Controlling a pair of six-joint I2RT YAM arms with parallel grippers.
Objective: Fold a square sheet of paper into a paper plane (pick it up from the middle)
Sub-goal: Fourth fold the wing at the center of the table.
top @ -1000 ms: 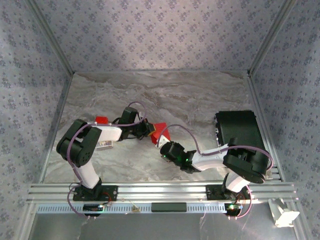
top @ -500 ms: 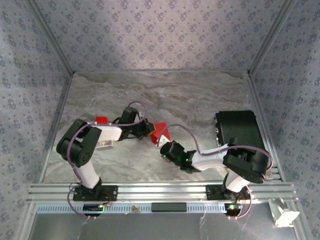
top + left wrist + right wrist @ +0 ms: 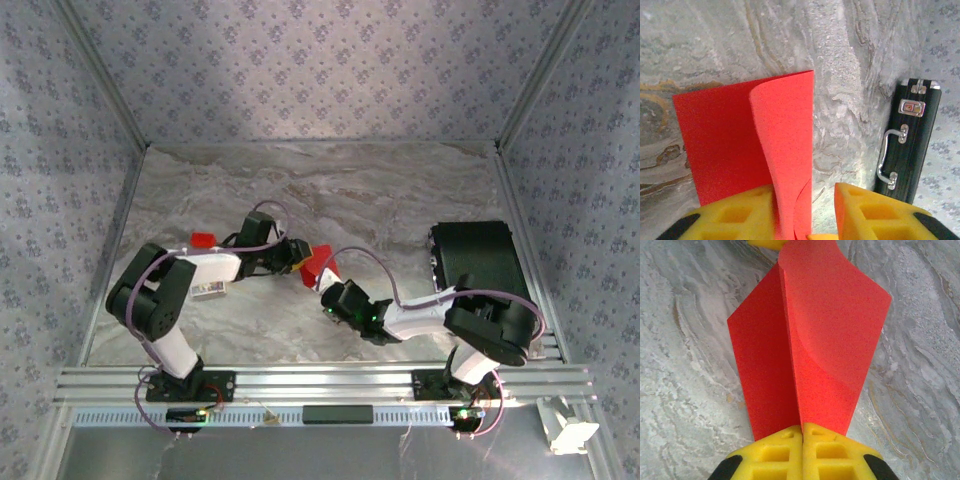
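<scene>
- Since a moment ago, the left end effector (image 3: 803, 200) has let its yellow fingers (image 3: 735, 215) come apart. They stand a bit open, one on each side of the red sheet of paper (image 3: 720, 135).
- The right end effector (image 3: 802, 432) has squeezed tight and pinches one end of the sheet, fingers pressed together.
- The sheet is folded, with one flap curling up, in the middle of the grey desk (image 3: 400, 190) between the two arms.
- A black case (image 3: 475, 260) lies on the desk to the right, well apart from the paper.
</scene>
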